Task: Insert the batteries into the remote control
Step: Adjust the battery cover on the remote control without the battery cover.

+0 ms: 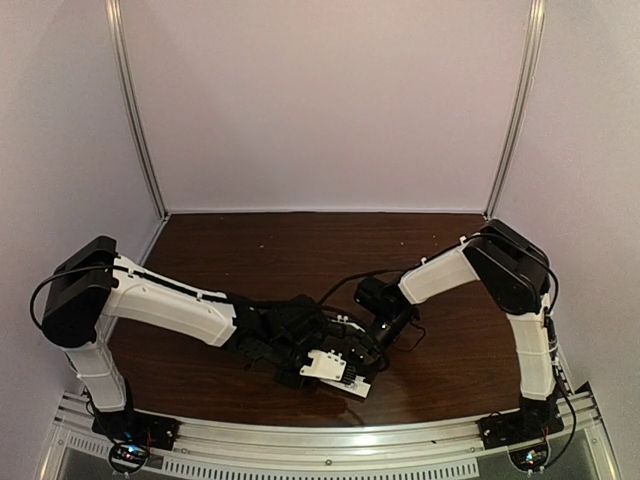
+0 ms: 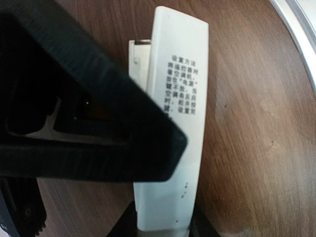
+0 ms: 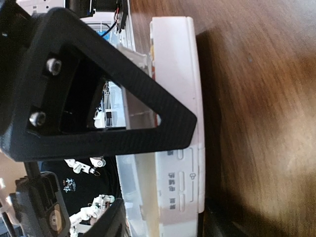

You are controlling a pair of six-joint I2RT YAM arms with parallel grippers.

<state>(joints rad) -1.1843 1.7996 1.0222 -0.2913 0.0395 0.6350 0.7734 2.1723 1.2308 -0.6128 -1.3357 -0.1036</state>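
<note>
The remote control sits near the front edge of the table, about midway across. The left gripper is at its left side, and the right gripper is just behind it, to the right.

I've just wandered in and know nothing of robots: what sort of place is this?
Probably a robot test booth: plain pale walls with metal corner strips, two white arms bolted to a rail, working over a remote control on a wooden table.

Robot lab booth: pale walls, aluminium rail.
</note>
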